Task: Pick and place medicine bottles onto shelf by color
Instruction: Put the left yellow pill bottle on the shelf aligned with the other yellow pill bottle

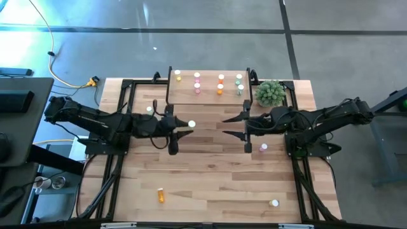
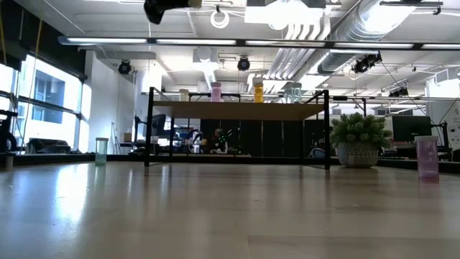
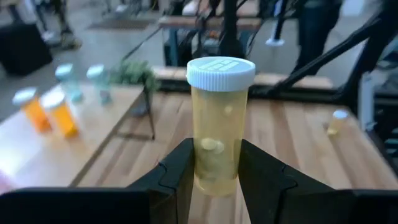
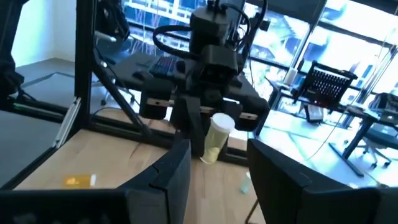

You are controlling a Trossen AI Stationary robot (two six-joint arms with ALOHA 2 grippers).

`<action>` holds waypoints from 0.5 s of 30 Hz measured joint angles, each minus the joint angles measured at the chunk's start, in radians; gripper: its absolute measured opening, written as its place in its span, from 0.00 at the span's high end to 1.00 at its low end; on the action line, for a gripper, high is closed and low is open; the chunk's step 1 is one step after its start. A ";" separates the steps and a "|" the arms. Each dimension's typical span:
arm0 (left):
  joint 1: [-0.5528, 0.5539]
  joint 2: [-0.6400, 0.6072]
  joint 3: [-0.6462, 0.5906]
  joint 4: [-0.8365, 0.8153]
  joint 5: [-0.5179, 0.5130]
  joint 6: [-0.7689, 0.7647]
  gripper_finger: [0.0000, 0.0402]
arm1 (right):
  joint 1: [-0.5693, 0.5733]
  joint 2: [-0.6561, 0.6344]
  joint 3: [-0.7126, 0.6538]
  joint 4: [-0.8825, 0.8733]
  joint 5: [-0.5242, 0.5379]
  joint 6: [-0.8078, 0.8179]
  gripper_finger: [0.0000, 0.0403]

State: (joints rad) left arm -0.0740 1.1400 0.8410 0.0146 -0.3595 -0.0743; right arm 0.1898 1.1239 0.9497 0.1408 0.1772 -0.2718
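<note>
Left arm reaches in from the left side of the table, forearm level, gripper (image 1: 183,129) raised clear of the tabletop near the centre. Its fingers (image 3: 180,177) are clenched on the lower body of a yellow bottle (image 3: 217,127), white cap up, bottle upright between them.

Right arm mirrors it from the right side; right gripper (image 1: 233,126) faces the left one across a short gap, jaws parted and holding nothing. From the right wrist camera the yellow bottle sits straight ahead, beyond the fingertips, not touching them.

Surface: light wooden table (image 1: 210,178). Loose on it: an orange bottle (image 1: 161,195) lying near the front edge, a white-capped bottle (image 1: 274,203) at front right, a pink bottle (image 1: 263,147) just beside the right arm, a pale bottle (image 1: 150,109) behind the left arm.

Further back: shelf (image 1: 208,95) on black legs, carrying yellow, pink, orange and green bottles in separate columns. Potted plant (image 1: 270,93) just right of the shelf.

Beyond: grey floor, open workshop with ceiling ducts.
</note>
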 joint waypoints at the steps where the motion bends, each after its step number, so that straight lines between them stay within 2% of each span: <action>1: 0.010 0.000 0.000 0.024 0.017 0.014 0.75 | 0.000 0.010 0.000 0.018 0.000 0.000 0.63; 6: 0.045 0.000 0.000 0.129 0.078 0.083 0.75 | -0.021 0.063 0.000 0.068 0.028 0.001 0.63; 11: 0.068 0.000 0.000 0.168 0.119 0.146 0.75 | -0.069 0.099 0.000 0.078 0.033 0.029 0.60; 15: 0.088 0.001 0.000 0.170 0.121 0.177 0.75 | -0.107 0.130 0.000 0.146 -0.014 0.035 0.54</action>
State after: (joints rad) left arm 0.0138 1.1408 0.8410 0.1844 -0.2386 0.1028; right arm 0.0825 1.2542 0.9497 0.2868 0.1637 -0.2363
